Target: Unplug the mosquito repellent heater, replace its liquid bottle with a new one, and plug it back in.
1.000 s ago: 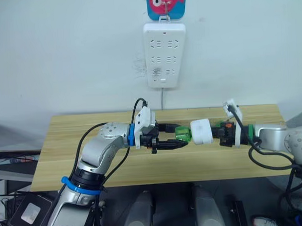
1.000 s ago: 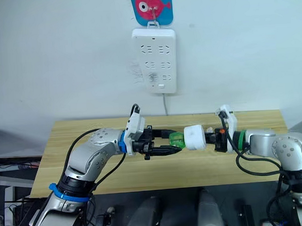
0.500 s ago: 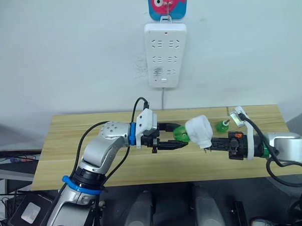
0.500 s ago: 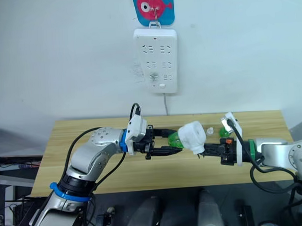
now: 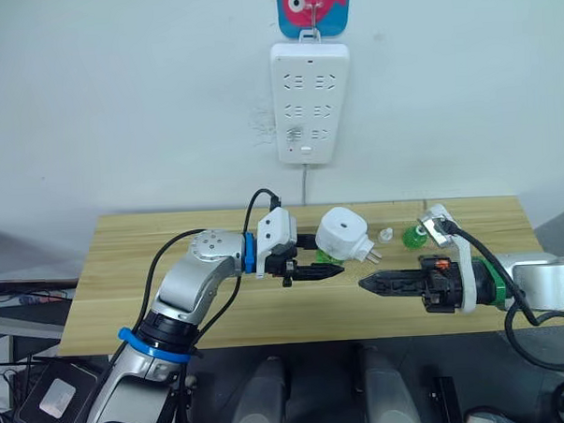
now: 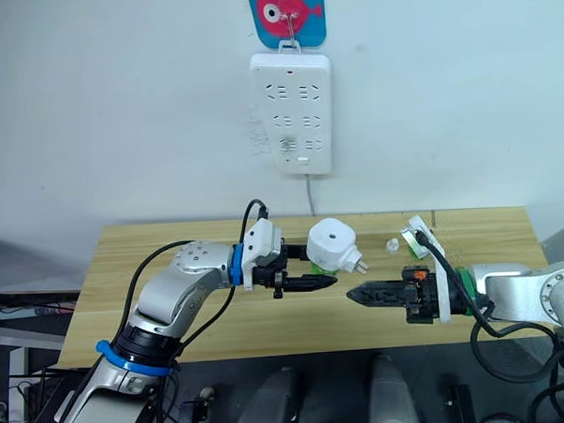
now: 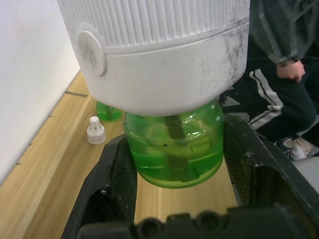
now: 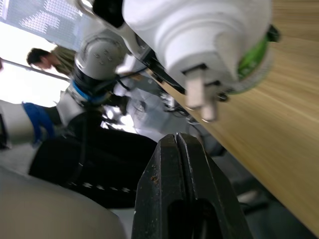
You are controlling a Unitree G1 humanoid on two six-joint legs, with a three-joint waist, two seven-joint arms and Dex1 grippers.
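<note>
At frame centre the left pincer [image 5: 324, 265] is clamping the green plastic liquid bottle [image 7: 174, 148] beneath the light, rigid white rounded heater [image 5: 343, 233], best grasped around its ribbed drum, while the right pincer [image 5: 365, 284] is hanging closed, empty.

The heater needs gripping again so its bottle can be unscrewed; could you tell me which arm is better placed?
Probably the right: its end effector is shut, holds nothing, and points at the heater from close by. The left end effector is already clamped on the green bottle.
</note>
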